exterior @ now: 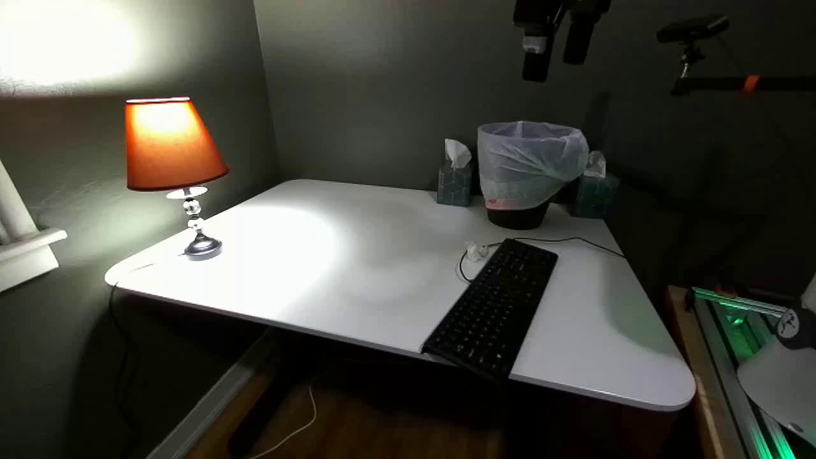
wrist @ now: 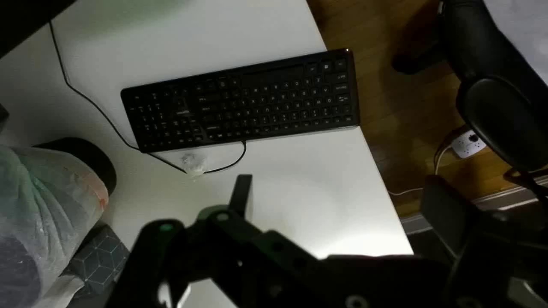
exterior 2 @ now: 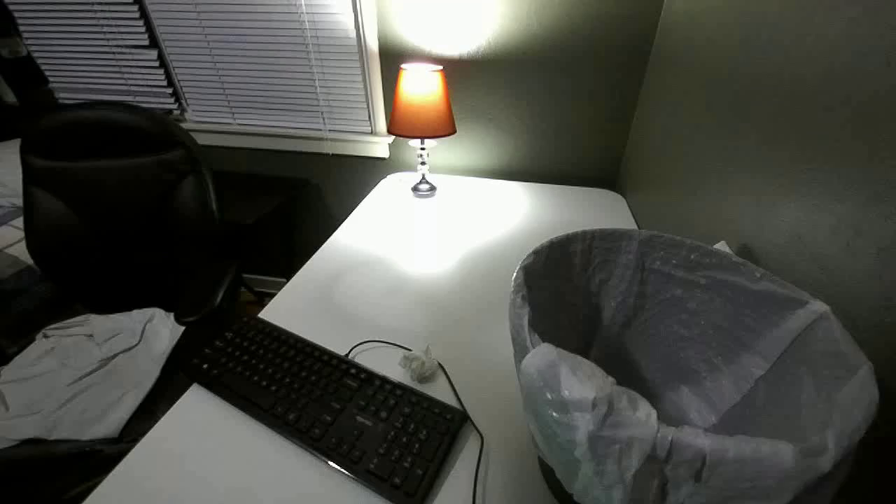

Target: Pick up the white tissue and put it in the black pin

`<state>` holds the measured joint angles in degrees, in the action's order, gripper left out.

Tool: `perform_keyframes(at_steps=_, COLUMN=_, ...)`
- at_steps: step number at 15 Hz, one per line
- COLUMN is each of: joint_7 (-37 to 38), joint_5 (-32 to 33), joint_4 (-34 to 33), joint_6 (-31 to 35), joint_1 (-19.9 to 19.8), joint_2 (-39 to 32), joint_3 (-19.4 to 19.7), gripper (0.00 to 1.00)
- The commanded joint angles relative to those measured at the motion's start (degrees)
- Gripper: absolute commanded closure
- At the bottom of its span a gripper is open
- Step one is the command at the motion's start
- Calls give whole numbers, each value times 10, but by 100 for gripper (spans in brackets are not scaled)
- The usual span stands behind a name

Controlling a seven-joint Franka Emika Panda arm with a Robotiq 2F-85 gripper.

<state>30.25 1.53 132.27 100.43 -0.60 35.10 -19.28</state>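
Wrist view: I have the pincer [wrist: 340,194] well above the desk [exterior: 382,255], its jaws standing wide apart with nothing between them. Ahead of the pincer and to its left in that picture lies the white tissue [wrist: 194,163], a small crumple on the desktop, far below the jaws. The keyboard's cord [wrist: 92,100] meets it on both sides; I can't tell whether the paper sits on the cord or against it. Just past the tissue, further ahead of the pincer, is the keyboard [wrist: 257,94], one end sticking out over the desk's edge.

Off to the pincer's left in the wrist view I see the bin [wrist: 96,162], dark at its foot, with a white bag [wrist: 55,192] folded over its rim. A tissue box [wrist: 100,259] stands near it, and in an exterior view a second box [exterior: 593,194] shows on its other side. There the pincer is higher than the bin, though I can't judge whether it is right over it.

To the pincer's right in the wrist view is part of the chair [exterior 2: 112,210]. The lamp [exterior 2: 421,112] stands lit, well apart from the pincer, in both exterior views.
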Motion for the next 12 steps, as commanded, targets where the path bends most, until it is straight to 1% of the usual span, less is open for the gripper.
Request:
perform_keyframes(at_steps=1, joint_7=6, joint_5=6, joint_4=-2, joint_6=-2, joint_1=12, joint_2=-3, joint_3=9, gripper=0)
perform_keyframes(at_steps=8, joint_7=6, joint_5=6, joint_4=-2, joint_6=-2, joint_1=12, joint_2=-3, joint_3=9, gripper=0)
perform_keyframes(at_steps=9, joint_7=6, joint_5=6, joint_4=-2, joint_6=3, joint_1=7, joint_2=-7, joint_3=16, gripper=0)
perform_keyframes(at_steps=12, joint_7=7, joint_5=2, joint_4=6, joint_6=19, joint_1=-14, joint_2=0, joint_3=55, gripper=0)
